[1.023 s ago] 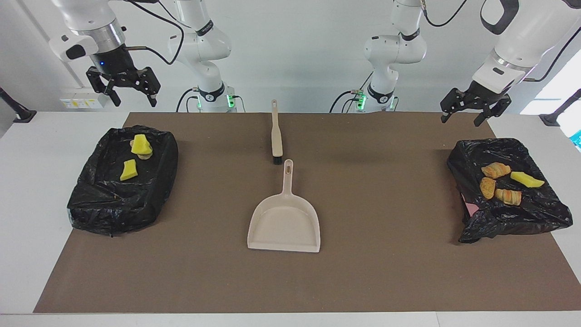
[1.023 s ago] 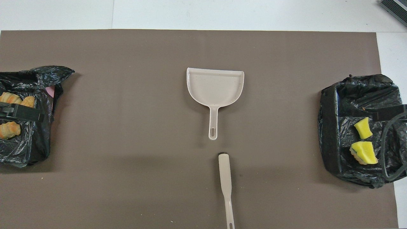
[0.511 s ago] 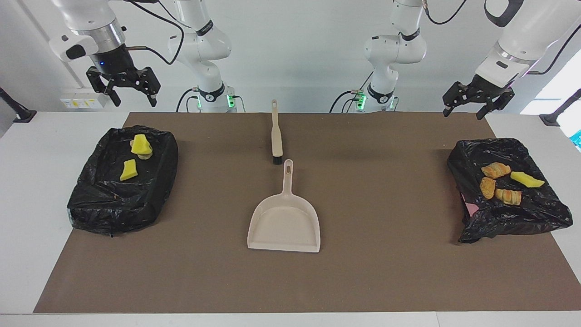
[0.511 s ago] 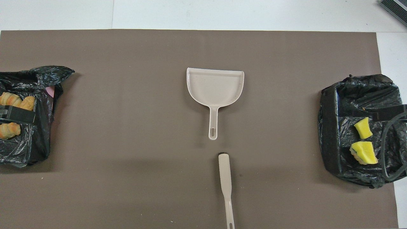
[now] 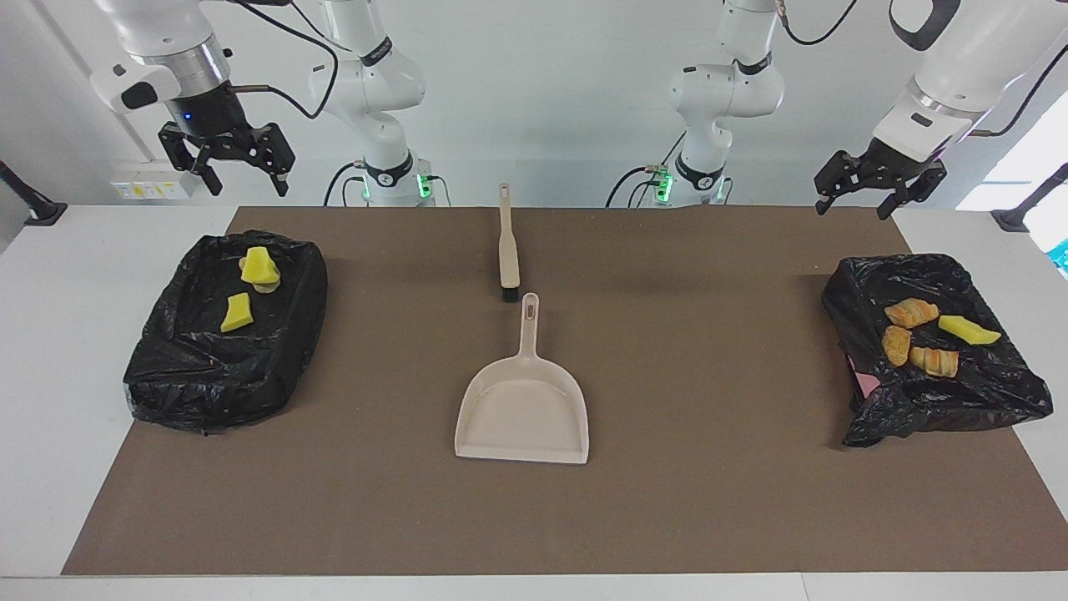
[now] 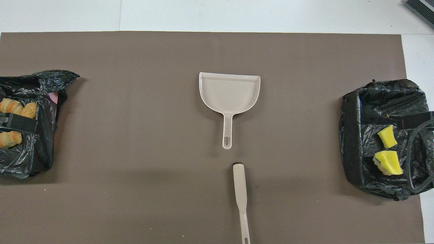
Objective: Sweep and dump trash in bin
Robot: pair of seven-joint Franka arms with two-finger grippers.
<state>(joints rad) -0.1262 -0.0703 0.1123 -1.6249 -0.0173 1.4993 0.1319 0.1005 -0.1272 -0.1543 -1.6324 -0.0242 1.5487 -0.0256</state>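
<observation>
The trash lies in two black-lined bins. The bin point(image 5: 209, 392) at the right arm's end holds two yellow sponge pieces point(image 5: 259, 269), point(image 6: 386, 136). In the bin point(image 5: 918, 409) at the left arm's end lie tan croissant-like lumps point(image 5: 911, 313), point(image 6: 10, 139) and one yellow sponge piece point(image 5: 968, 330). My right gripper point(image 5: 248, 179) hangs open and empty, high over its bin's edge nearest the mat's middle. My left gripper point(image 5: 853, 204) is likewise open and empty, high above the mat beside its bin.
A beige dustpan point(image 5: 523, 409), point(image 6: 230, 91) lies mid-mat, its handle pointing toward the robots. A beige hand brush point(image 5: 507, 250), point(image 6: 240, 196) lies in line with it, nearer the robots. The brown mat point(image 5: 709, 501) covers most of the white table.
The left gripper has hardly moved. The right gripper has hardly moved. Trash, dustpan and brush lie as before.
</observation>
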